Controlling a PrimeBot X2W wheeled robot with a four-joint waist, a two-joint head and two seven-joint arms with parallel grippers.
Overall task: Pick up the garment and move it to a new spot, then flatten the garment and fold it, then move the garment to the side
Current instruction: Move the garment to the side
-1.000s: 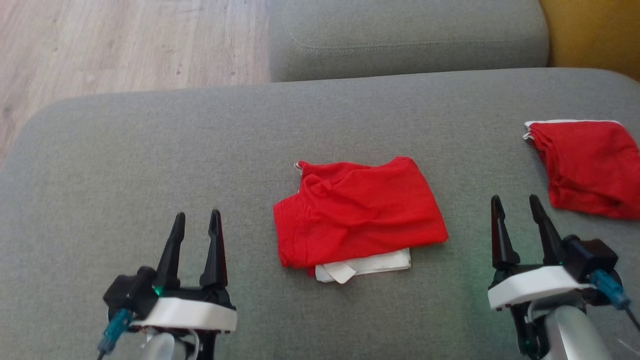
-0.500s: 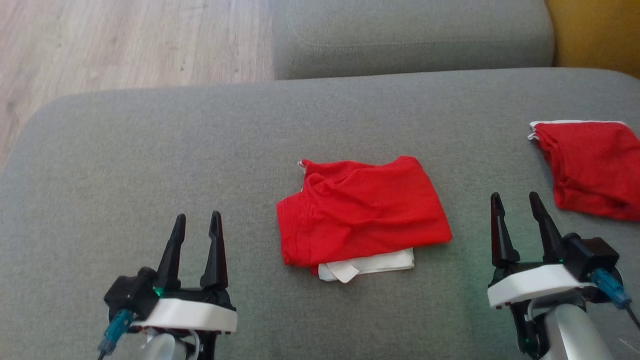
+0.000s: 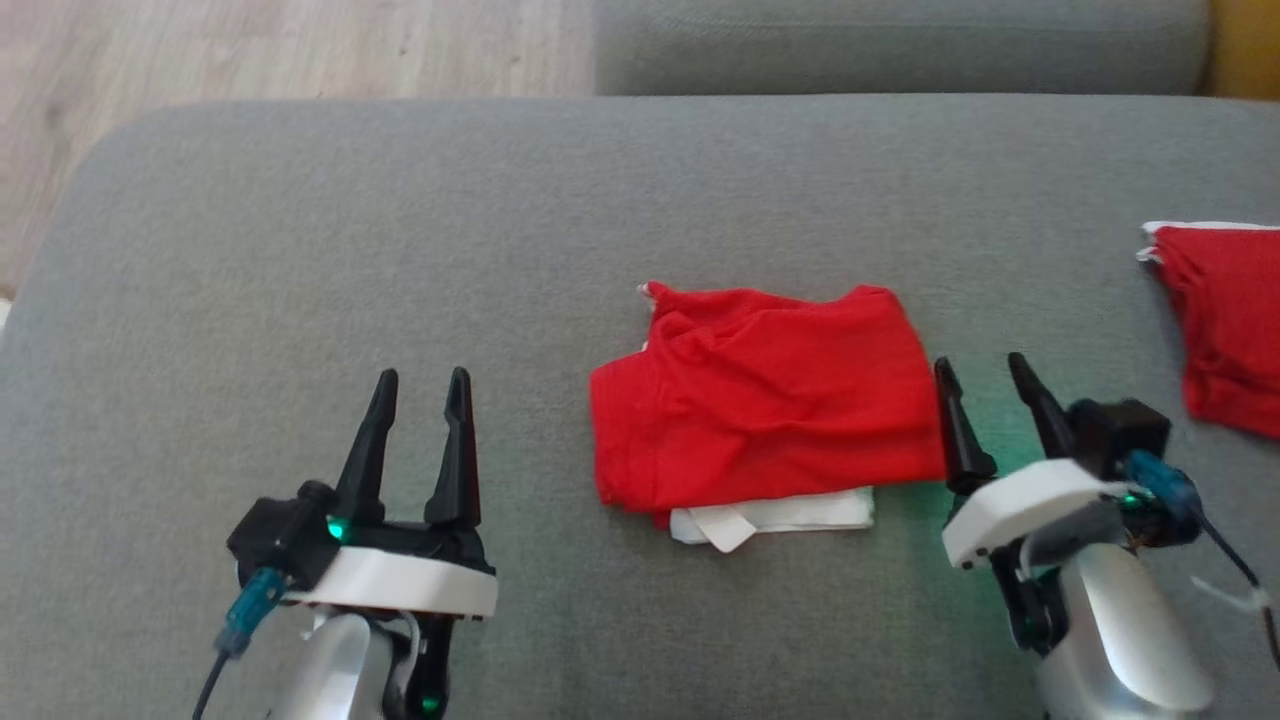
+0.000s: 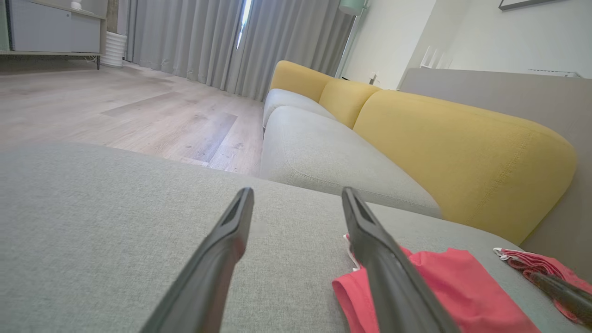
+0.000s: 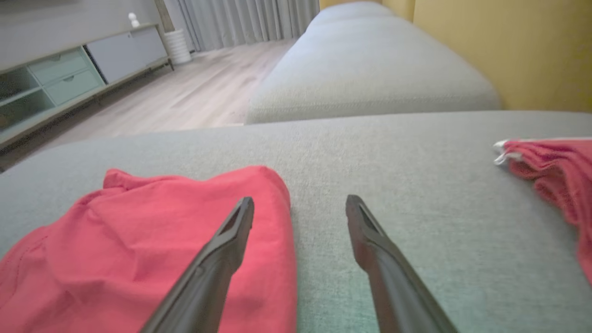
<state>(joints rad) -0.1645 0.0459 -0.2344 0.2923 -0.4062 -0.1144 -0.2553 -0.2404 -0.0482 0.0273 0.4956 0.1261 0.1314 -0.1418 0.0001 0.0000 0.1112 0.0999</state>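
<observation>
Centrally on grey sofa cushion [image 3: 400, 250]: folded red garment [image 3: 765, 395], white layer [image 3: 790, 512] under near edge. Left gripper [image 3: 424, 375] spread, empty, well apart. Right gripper [image 3: 978, 360] spread, empty, just beside garment's right edge.

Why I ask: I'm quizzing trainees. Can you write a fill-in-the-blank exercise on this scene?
The folded red cloth garment with white trim lies on a ____ fabric sofa cushion.
The right gripper, fingers ____, sits beside that garment.
A second red cloth garment lies toward the robot's ____ side.
Missing: grey; open; right.
</observation>
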